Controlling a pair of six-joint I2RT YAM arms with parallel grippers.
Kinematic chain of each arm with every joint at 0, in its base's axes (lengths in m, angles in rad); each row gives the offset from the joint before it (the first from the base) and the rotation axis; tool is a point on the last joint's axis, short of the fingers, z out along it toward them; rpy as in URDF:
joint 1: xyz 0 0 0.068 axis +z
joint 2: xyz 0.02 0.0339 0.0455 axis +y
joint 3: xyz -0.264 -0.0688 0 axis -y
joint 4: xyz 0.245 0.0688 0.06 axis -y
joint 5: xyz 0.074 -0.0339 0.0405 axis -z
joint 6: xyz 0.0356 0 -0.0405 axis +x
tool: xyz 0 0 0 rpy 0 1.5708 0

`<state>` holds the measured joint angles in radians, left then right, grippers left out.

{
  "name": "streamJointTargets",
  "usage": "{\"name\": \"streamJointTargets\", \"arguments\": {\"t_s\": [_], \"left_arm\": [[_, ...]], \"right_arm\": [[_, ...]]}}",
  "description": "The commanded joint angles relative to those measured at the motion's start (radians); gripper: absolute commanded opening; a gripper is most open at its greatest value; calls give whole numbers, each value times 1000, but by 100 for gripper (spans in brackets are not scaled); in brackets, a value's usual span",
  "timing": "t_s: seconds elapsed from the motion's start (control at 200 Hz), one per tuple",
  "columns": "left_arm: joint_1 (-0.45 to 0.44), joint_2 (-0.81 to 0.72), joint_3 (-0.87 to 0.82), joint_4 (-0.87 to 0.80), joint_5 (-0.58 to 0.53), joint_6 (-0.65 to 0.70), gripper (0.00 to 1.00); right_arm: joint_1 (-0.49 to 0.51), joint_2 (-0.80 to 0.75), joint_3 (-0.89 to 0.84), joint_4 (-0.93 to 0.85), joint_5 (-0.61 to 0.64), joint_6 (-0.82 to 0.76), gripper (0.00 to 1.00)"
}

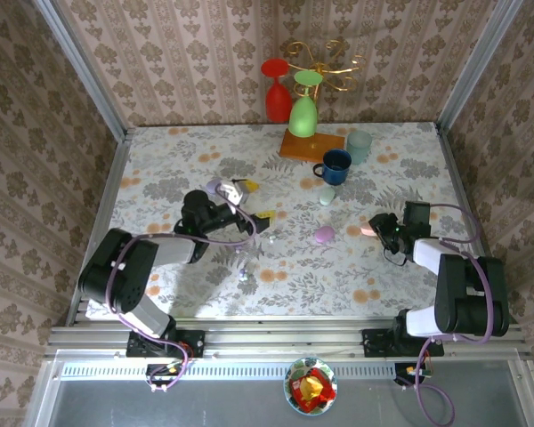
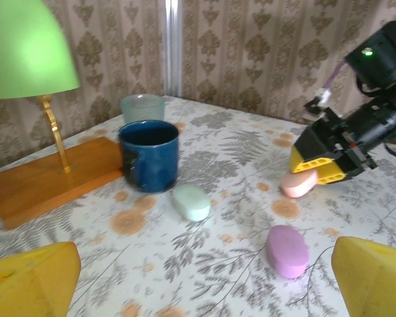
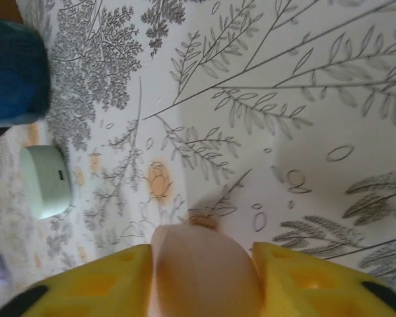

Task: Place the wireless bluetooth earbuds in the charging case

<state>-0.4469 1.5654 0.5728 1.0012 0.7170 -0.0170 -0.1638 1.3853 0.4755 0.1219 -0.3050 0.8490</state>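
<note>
The left gripper (image 2: 198,290) is spread wide and holds nothing, its yellow fingers (image 2: 30,281) at the lower corners of its wrist view. Ahead of it, toward its left finger, stands the blue mug (image 2: 149,155), with the mint case (image 2: 191,201) just in front of the mug. Closer in, ahead and toward its right finger, the purple case (image 2: 287,251) lies shut and flat on the table (image 2: 237,165). Its long axis seems to run roughly along the line the gripper points, so the open fingers would meet its longer sides. From above, this case sits between the two grippers, about as near to one as to the other. Farther ahead, the right gripper (image 3: 201,249) has its jaws against both sides of the pink case (image 3: 201,281), which rests low on the table. No gap shows, though I cannot tell how firmly it presses. The earbuds are too small to tell from the flowered pattern, so which way they lie from either gripper cannot be said. Every case looks shut, so a lid probably has to open first
</note>
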Motion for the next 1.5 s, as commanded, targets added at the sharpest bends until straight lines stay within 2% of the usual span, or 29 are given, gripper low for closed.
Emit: {"name": "streamJointTargets", "arguments": {"t_s": [0.0,0.07,0.16,0.28,0.435,0.47,0.505,0.555,0.66,0.735,0.81,0.965,1.19,1.36,1.495], "left_arm": [[51,-91,64,-272,-14,134,99],[65,-126,107,-453,-38,230,100],[71,-134,176,-646,-61,330,100],[54,-91,266,-750,-118,307,98],[-1,-40,297,-662,-181,241,98],[-4,-22,307,-643,-203,210,99],[-43,-6,322,-632,-246,183,99],[-70,20,327,-573,-361,107,100],[-119,70,329,-444,-439,2,100],[-158,118,369,-451,-508,-41,99],[-197,172,415,-470,-527,-56,99],[-270,293,583,-662,-600,-81,97],[-322,431,756,-781,-592,-142,95],[-293,412,722,-762,-580,-176,95],[-241,347,633,-739,-581,-204,95]], "right_arm": [[-3,-65,-1,-78,82,-56,57],[1,-111,15,-123,99,-83,67],[26,-169,47,-188,125,-131,72],[110,-213,116,-283,191,-219,74],[273,-171,247,-417,332,-292,75],[289,-161,266,-420,338,-291,75],[300,-154,274,-414,336,-285,75],[304,-152,277,-403,329,-273,75],[305,-147,279,-389,336,-268,74],[303,-141,284,-394,351,-272,74],[302,-148,278,-392,368,-272,74],[280,-187,246,-373,380,-269,73],[231,-203,204,-330,365,-272,73],[255,-75,299,-348,352,-308,74],[325,78,404,-348,382,-329,75]]}}
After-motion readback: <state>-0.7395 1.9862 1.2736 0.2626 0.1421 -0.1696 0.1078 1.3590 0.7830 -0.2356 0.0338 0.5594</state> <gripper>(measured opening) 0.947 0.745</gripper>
